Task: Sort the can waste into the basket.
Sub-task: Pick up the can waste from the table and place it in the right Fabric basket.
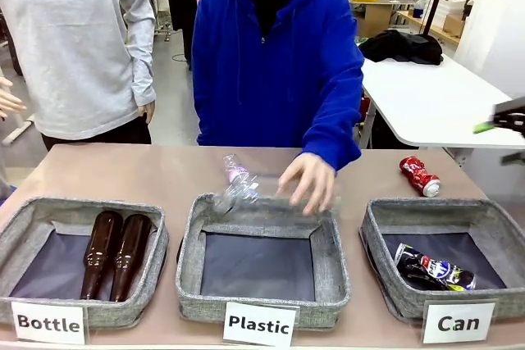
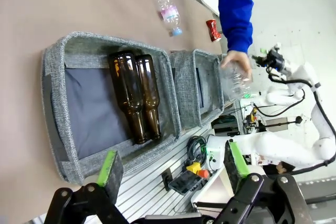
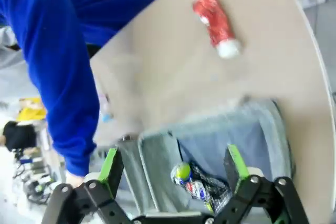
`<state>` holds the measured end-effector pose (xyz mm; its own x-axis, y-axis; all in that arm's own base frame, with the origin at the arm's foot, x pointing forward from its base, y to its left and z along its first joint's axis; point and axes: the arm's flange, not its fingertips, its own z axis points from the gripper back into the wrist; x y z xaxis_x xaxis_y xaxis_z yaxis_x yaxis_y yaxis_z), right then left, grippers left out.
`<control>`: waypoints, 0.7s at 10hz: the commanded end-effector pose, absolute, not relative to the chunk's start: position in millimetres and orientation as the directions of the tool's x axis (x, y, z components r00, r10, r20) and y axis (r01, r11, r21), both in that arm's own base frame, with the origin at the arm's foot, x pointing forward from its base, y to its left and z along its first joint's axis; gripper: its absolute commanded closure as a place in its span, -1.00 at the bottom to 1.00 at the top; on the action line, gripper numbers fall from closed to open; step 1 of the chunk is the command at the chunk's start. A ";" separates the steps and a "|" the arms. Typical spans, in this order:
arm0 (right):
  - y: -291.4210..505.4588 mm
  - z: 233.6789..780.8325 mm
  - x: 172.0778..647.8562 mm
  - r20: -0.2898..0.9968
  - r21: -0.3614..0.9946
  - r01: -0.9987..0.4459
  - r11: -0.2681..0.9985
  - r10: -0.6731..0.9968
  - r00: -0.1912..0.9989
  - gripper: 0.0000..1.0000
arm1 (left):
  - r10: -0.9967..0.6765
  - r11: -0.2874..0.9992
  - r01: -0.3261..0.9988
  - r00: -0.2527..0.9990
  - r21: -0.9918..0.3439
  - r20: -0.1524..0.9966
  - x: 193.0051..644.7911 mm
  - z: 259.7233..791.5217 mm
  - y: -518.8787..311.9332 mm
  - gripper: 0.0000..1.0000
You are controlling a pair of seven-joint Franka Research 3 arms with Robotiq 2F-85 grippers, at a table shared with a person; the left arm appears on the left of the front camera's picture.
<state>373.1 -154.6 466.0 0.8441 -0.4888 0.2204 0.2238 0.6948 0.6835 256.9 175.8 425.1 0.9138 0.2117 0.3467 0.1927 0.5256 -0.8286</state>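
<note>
black can (image 1: 433, 270) in can basket (image 1: 385, 227); red can (image 1: 419, 175) on table (image 1: 164, 174) behind it, unsorted. r gripper (image 3: 172, 156) hovers open, prob. to fetch it; l gripper (image 2: 172, 156) open, idle.

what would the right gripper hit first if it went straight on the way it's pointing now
Most likely the black can lying in the basket. The right gripper, jaws open, points down into that basket with the can between its fingers' line. The view is blurred, so it might reach the basket's bottom beside the can instead.

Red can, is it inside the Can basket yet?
No, the red can lies on the table beyond the Can basket, which holds the black can.
</note>
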 end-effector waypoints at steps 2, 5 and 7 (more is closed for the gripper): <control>-215.2 471.4 294.4 0.254 0.647 0.079 0.759 -0.312 0.915 -1.00 | 0.211 0.522 0.184 0.918 -0.833 0.335 254.0 424.0 175.1 -1.00; -229.0 450.3 295.7 0.276 0.666 0.170 0.726 -0.453 0.848 -1.00 | 0.211 0.522 0.184 0.918 -0.833 0.335 254.0 424.0 175.1 -1.00; -205.0 454.8 336.3 0.287 0.540 0.253 0.802 -0.458 0.841 -1.00 | 0.211 0.522 0.184 0.918 -0.833 0.335 254.0 424.0 175.1 -1.00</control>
